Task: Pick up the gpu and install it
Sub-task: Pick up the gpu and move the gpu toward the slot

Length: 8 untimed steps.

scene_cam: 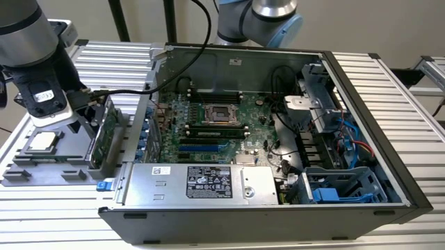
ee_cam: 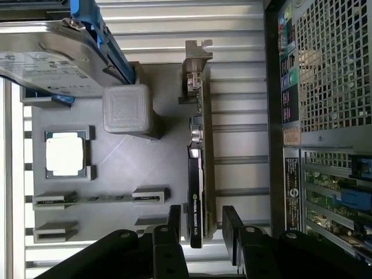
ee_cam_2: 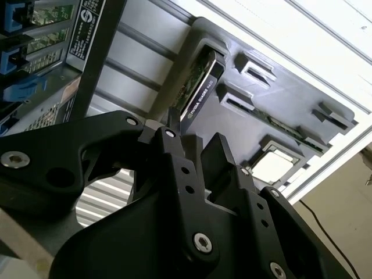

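The gpu (scene_cam: 104, 136) stands on edge in a slot of the grey holder tray (scene_cam: 41, 176), just outside the computer case at the exterior view's left. In the first wrist view its black cooler edge (ee_cam: 196, 221) and silver end bracket (ee_cam: 195, 64) run in a line. My gripper (scene_cam: 89, 119) hangs right over it. The gripper (ee_cam: 200, 224) is open, one black finger on each side of the card's end, with small gaps showing. The second wrist view shows the gripper (ee_cam_2: 195, 145) just above the gpu (ee_cam_2: 199, 90).
The tray also holds a square silver CPU chip (ee_cam: 65, 157), a grey block (ee_cam: 128, 107) and a hard drive with blue rails (ee_cam: 46, 58). The open case (scene_cam: 389, 172) lies beside it, motherboard (scene_cam: 208, 130) exposed, blue slots (scene_cam: 198, 148) near the power supply (scene_cam: 201, 183).
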### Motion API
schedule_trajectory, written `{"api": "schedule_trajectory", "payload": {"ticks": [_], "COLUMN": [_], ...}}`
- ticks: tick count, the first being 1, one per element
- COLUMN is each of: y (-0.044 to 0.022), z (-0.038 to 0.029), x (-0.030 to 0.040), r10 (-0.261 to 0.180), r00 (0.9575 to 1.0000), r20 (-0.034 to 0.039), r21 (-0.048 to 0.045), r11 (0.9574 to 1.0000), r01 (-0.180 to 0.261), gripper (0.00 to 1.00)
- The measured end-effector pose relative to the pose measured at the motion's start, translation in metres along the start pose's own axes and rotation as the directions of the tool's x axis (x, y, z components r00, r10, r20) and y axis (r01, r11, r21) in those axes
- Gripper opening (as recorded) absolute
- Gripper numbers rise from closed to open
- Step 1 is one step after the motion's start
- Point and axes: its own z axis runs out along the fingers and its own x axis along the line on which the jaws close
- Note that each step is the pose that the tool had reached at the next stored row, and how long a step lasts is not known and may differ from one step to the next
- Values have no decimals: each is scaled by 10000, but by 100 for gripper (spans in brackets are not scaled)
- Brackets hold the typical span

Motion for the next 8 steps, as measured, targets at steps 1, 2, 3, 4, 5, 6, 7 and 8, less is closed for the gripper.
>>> {"api": "schedule_trajectory", "payload": {"ticks": [1, 2, 3, 4, 5, 6, 7, 8], "y": [0, 0, 0, 0, 0, -1, -1, -1], "z": [6, 12, 18, 24, 30, 36, 42, 48], "x": [1, 2, 3, 4, 4, 5, 6, 6], "r10": [0, 0, 0, 0, 0, 0, 0, 0], "r00": [10000, 10000, 10000, 10000, 10000, 10000, 10000, 10000], "r20": [0, 0, 0, 0, 0, 1, 1, 0], "r21": [0, 0, 0, 0, 0, -1, 0, 0], "r11": [10000, 10000, 10000, 10000, 10000, 10000, 10000, 10000], "r01": [0, 0, 0, 0, 0, 0, 0, 0], "gripper": [100, 100, 100, 100, 100, 100, 100, 100]}}
